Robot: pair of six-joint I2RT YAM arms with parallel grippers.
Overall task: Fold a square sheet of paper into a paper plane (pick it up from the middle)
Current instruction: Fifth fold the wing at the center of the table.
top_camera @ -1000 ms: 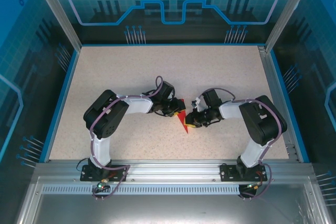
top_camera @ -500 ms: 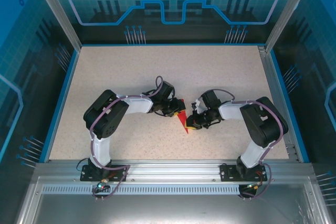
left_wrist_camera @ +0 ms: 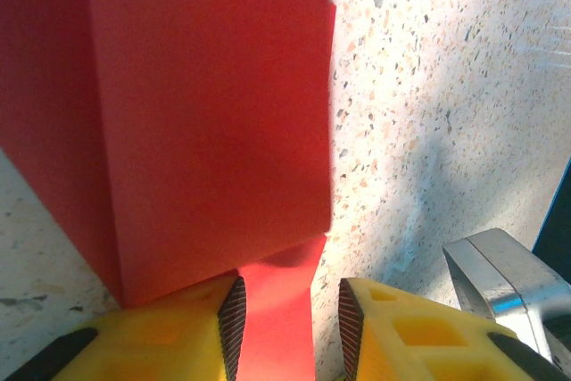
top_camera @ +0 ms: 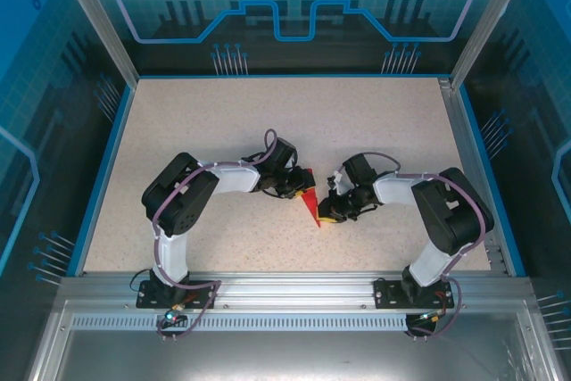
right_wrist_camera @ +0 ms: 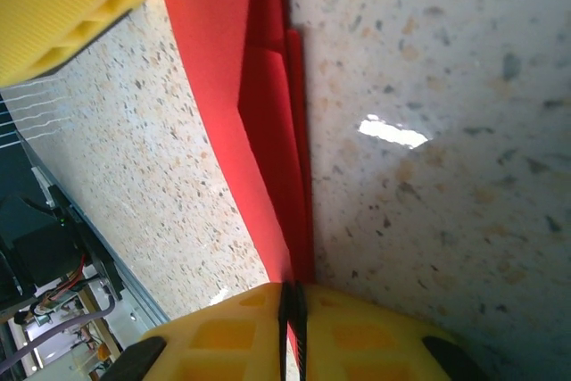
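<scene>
- Top view: against half a second ago, the elbow of the right arm has moved a little to the right and toward the near edge. The paper plane (top_camera: 310, 205) lies at the same place, on the tabletop (top_camera: 223, 122) between the two claws.
- Top view: the paper plane is narrow. Its long axis runs from far to near, leaning slightly to the right, and its sharp tip points to the near edge. The left claw (top_camera: 300, 187) is at its far end and the right claw (top_camera: 326, 211) touches its right side.
- Left wrist view: the paper plane (left_wrist_camera: 205, 122) spreads out ahead of the left claw (left_wrist_camera: 287, 318). The jaws stand narrowly apart with a strip of red paper between them. Bare tabletop (left_wrist_camera: 428, 86) shows beside the right finger.
- Right wrist view: the right claw (right_wrist_camera: 293, 296) is pressed together on the edge of the paper plane (right_wrist_camera: 268, 104), whose long folds run straight away from it. A yellow finger (right_wrist_camera: 62, 6) of the left claw is at the far end.
</scene>
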